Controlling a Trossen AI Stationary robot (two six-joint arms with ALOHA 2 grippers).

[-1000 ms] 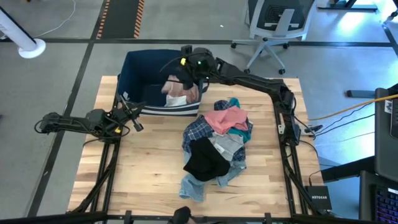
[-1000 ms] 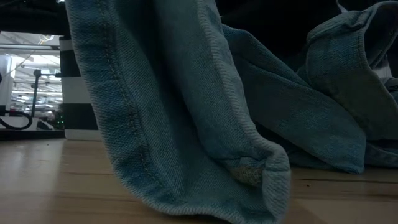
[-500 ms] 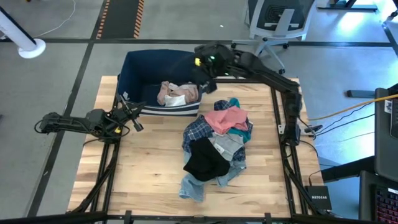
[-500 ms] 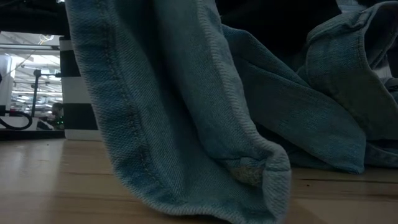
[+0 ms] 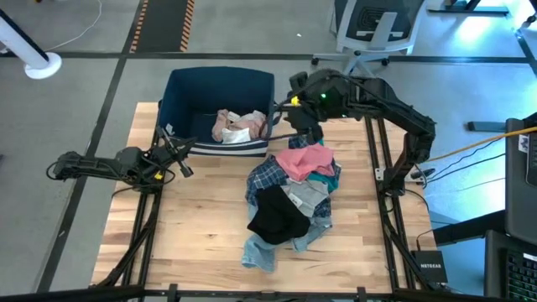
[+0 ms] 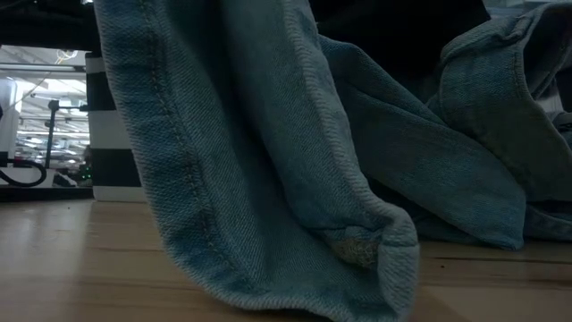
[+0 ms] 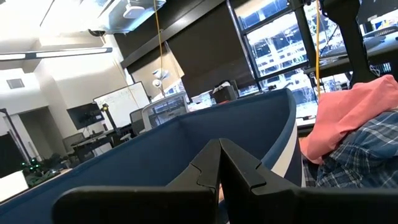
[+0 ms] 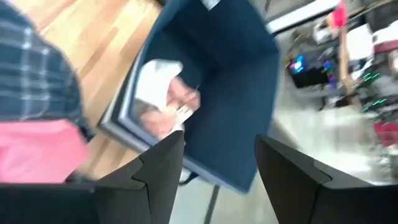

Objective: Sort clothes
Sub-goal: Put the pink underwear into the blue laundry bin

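right gripper [image 5: 295, 130] hangs in the air between the navy bin's [image 5: 220, 84] 3 o'clock wall and the top of the clothes pile, fingers [image 8: 163, 169] spread apart with nothing between them. its wrist view looks past the open fingers into the bin, where a pale pink and white garment [image 5: 237, 126] already lies bunched on the bottom.

unsorted heap sits mid-table: pink top [image 5: 304, 159] on the crest, small teal item [image 5: 335, 179] peeking from under it at 3 o'clock, blue plaid shirt [image 5: 267, 178] spilling toward 9 o'clock, black piece [image 5: 277, 216] lower down, light-blue denim jeans [image 5: 260, 252] trailing to 6 o'clock. in the low view the jeans fill nearly everything.

key relation: the pink top lies just beside the right gripper, at about 5 o'clock from it and lower. the heap's long axis runs roughly 12 to 6 o'clock, so the pink top is the near end for this arm. judged next step: drop onto that top layer and pinch a fold.

left gripper [image 5: 183, 159] rests at the table's 9 o'clock side, just in front of the bin, fingers pressed together and empty. it is near the plaid edge but farther from the pink top, so the right arm looks better placed.

risk, as a guess: the pinch may drag the teal item along.
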